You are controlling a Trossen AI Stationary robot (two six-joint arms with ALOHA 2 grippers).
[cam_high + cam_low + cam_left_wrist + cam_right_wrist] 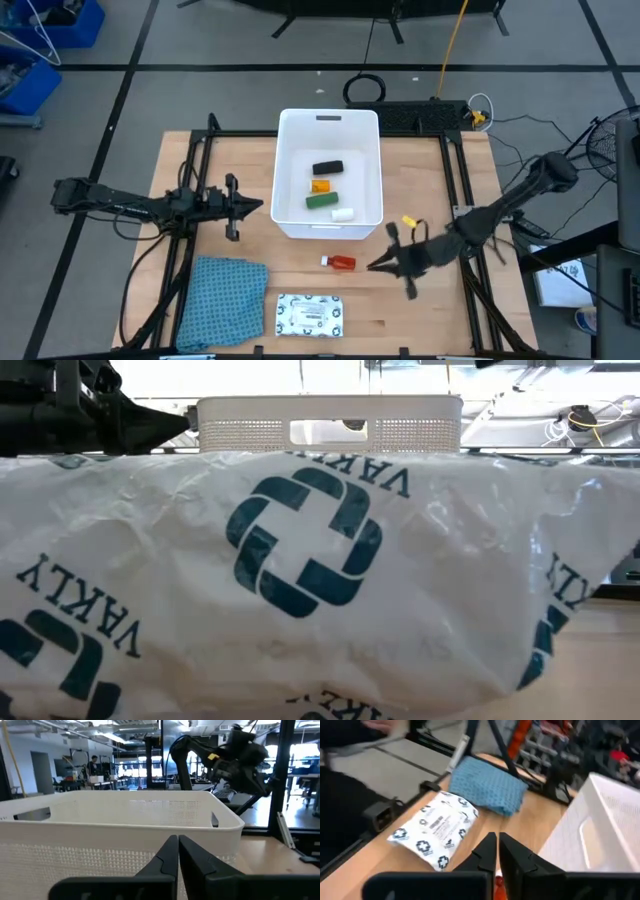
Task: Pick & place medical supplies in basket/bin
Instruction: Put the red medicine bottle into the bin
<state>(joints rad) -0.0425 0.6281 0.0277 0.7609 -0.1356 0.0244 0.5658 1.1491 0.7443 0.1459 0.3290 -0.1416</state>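
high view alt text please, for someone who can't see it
A white bin at the middle of a wooden table holds black, orange, green and white items. An orange-red piece, a white packet and a blue cloth lie outside it, with the left end effector and right end effector shut nearby.

I am working in what looks like a large robotics lab or workshop: exposed ceiling pipes and strip lights [75, 727], rows of benches [100, 782] with a distant person [93, 764], blue storage bins [45, 40], and cables [470, 105] trailing across a taped grey floor [250, 45] around my wooden worktop [420, 300].
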